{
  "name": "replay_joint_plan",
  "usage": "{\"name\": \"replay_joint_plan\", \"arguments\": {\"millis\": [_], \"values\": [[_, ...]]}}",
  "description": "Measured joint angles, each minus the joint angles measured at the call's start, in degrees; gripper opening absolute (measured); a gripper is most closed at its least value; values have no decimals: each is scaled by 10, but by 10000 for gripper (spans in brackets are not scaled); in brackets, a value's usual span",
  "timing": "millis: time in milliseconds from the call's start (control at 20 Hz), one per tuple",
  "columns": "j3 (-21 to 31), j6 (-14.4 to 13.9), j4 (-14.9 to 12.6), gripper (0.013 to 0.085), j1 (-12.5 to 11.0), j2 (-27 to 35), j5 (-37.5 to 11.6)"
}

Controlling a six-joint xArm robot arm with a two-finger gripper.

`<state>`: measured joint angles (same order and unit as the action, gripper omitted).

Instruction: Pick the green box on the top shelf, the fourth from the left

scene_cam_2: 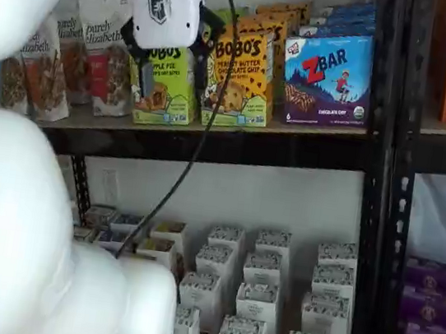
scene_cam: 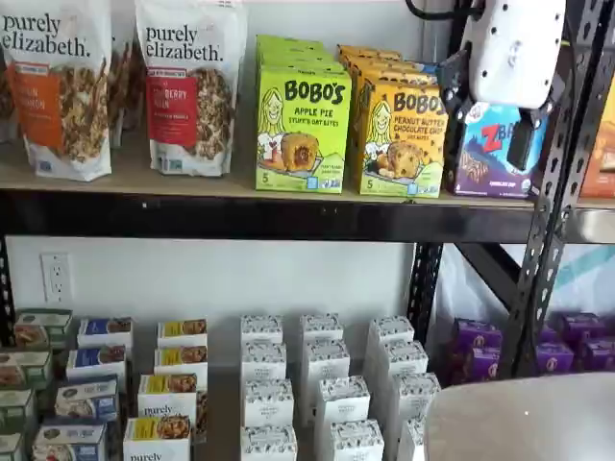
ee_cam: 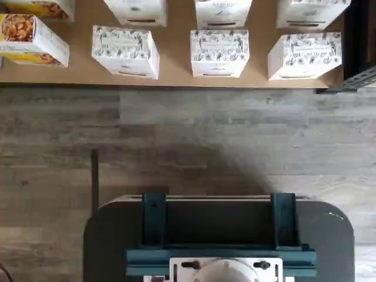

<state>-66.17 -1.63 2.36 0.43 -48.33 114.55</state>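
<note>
The green box [scene_cam: 303, 130], a lime Bobo's Apple Pie carton, stands upright on the top shelf [scene_cam: 240, 216] at the front of its row. My gripper [scene_cam: 487, 115] hangs in front of the shelf, clear of the boxes. Its white body is high up and its two black fingers are spread with a plain gap, so it is open and holds nothing. From this angle it sits right of the green box, over the blue carton. In a shelf view the gripper [scene_cam_2: 171, 60] overlaps the green box [scene_cam_2: 167, 93] and hides its upper part. The wrist view shows neither of them.
An orange-yellow Bobo's box [scene_cam: 399, 134] stands just right of the green box, then a blue ZBar box [scene_cam: 495, 154]. Granola bags [scene_cam: 192, 86] stand to its left. A black upright [scene_cam: 557, 192] rises at the right. White floral boxes [ee_cam: 220, 53] fill the lower shelf.
</note>
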Motion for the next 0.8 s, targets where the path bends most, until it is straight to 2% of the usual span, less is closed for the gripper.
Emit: {"name": "replay_joint_plan", "arguments": {"millis": [50, 100, 150, 200, 500, 800], "values": [[3, 5, 10, 850, -9, -3, -4], [19, 33, 63, 850, -59, -19, -26], [25, 43, 84, 850, -75, -26, -36], [26, 46, 91, 850, -79, -27, -39], [29, 36, 83, 850, -63, -30, -48], [33, 24, 74, 850, -44, -19, -79]]}}
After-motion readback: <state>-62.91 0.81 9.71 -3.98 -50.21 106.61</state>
